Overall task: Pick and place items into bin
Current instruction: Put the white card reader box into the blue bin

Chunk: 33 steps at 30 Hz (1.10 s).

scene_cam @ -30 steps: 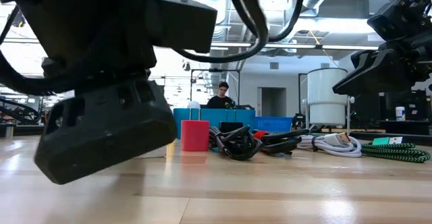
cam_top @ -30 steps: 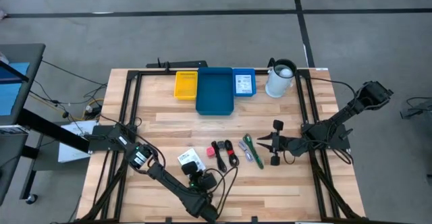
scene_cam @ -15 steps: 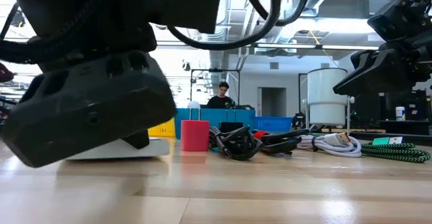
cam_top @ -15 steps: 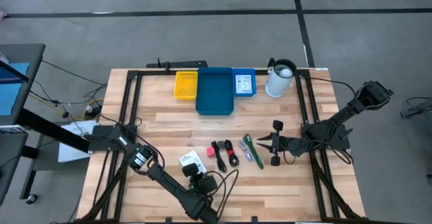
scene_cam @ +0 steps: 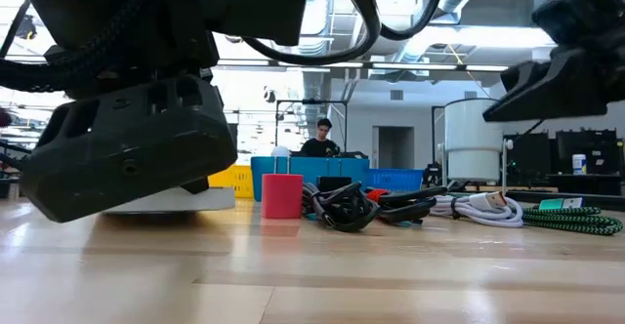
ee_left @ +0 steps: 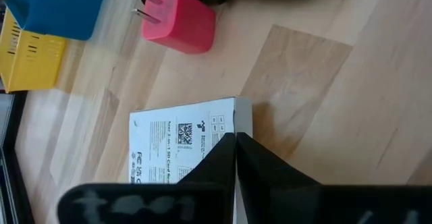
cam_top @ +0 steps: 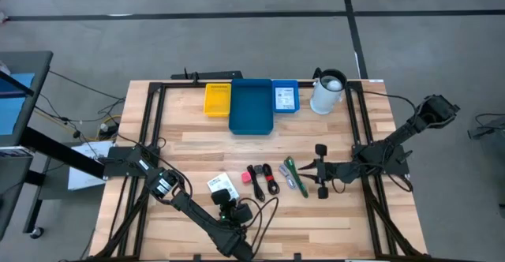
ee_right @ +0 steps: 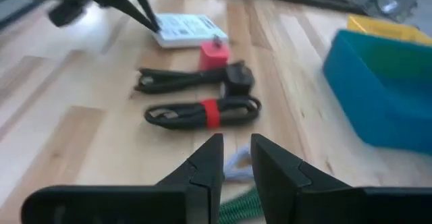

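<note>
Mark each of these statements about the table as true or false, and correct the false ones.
1. The large blue bin already holds the pink-red charger plug. False: the bin shows bare inside; the plug lies on the wood.
2. The left tool has its tips closed together at the edge of the white printed box. True.
3. The right tool grips the green braided cable. False: its fingers stand slightly apart, holding nothing.
4. The white jug stands at the table's far edge, right of the bins. True.
5. The yellow tray sits right of the blue bin. False: left.
</note>
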Tool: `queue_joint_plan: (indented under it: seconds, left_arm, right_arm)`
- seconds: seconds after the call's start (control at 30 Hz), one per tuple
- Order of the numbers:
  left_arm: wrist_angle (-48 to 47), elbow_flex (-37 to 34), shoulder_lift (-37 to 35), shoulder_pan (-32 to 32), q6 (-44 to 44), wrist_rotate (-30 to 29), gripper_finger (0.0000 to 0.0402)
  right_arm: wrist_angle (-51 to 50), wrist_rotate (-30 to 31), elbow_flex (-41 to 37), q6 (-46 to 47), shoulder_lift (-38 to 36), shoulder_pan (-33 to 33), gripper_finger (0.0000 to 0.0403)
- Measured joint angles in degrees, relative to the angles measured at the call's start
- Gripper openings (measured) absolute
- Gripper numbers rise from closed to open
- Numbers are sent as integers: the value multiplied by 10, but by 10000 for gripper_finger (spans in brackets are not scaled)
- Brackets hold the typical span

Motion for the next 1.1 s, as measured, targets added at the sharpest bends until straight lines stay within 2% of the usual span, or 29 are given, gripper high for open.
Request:
queue_joint_plan:
  seconds: [0.3, 0.37, 0.5, 0.6, 0.8, 0.97, 1.1]
  left_arm:
    - [0, 0, -1, 0, 0, 5, 0]
    - [0, 0, -1, 0, -2, 11, 0]
    - [-22, 0, -1, -5, -33, 15, 0]
    - [-18, 0, -2, -13, -50, 14, 0]
    - [-18, -3, -6, -21, -94, 10, 0]
    - [-19, -37, -6, -33, -170, 29, 0]
    - [-19, -55, -19, -45, -222, 1, 0]
  right_arm:
    - [-1, -20, 45, -78, 0, -27, 70]
    - [-8, -68, 60, -88, 0, -50, 70]
    - [-59, -231, 101, -88, 0, -108, 70]
    - [-87, -305, 126, -87, 0, -142, 70]
    - [-106, -359, 151, -90, 0, -195, 70]
    - [-112, -396, 153, -91, 0, -231, 70]
    - [-128, -418, 153, -91, 0, -252, 70]
